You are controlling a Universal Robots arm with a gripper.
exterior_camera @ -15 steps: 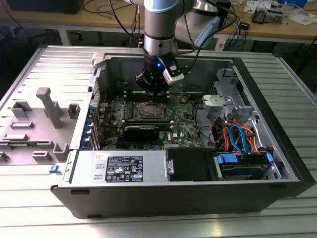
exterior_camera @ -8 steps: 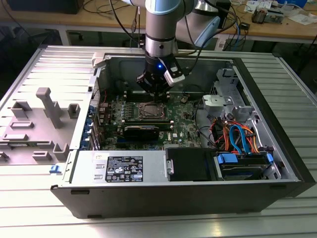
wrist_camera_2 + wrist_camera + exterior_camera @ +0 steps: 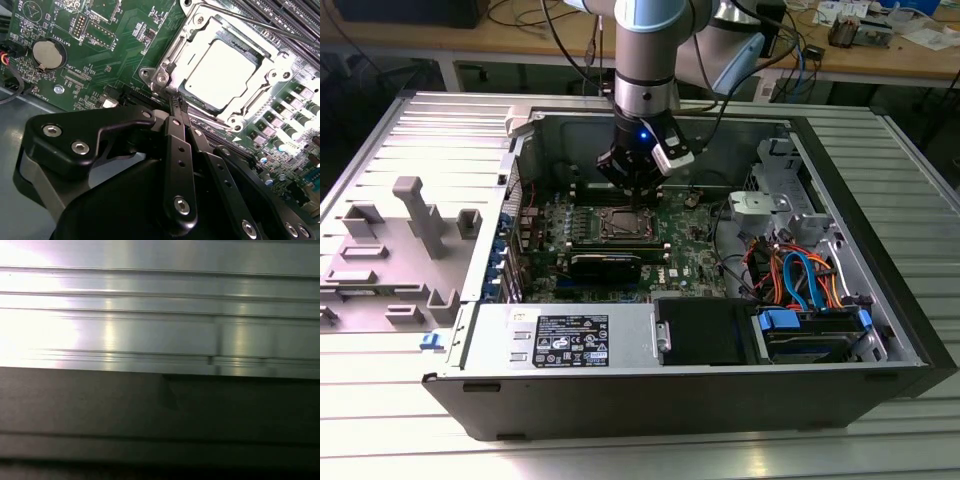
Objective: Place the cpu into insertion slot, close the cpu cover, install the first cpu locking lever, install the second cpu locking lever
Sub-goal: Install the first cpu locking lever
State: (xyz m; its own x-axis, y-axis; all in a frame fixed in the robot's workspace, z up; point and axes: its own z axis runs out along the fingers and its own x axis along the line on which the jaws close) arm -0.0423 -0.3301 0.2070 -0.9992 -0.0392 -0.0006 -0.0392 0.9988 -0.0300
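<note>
The cpu (image 3: 222, 72) lies flat in the insertion slot (image 3: 623, 222), its silver top shining bright. The cpu cover (image 3: 197, 34) is folded down around it as a silvery frame. A thin locking lever (image 3: 240, 19) runs along the socket's far side, and another wire lever (image 3: 215, 121) lies along the near side. My gripper (image 3: 176, 101) is shut, its black fingertips pressed together at the socket's corner by the frame's edge. In the exterior view the gripper (image 3: 638, 188) hangs just above the socket's back edge.
The open computer case (image 3: 880, 300) lies on a ribbed metal table. A black graphics card (image 3: 605, 265) sits just in front of the socket, and memory slots (image 3: 280, 15) run beside it. Coloured cables (image 3: 800, 275) and drive bays are at the exterior view's right.
</note>
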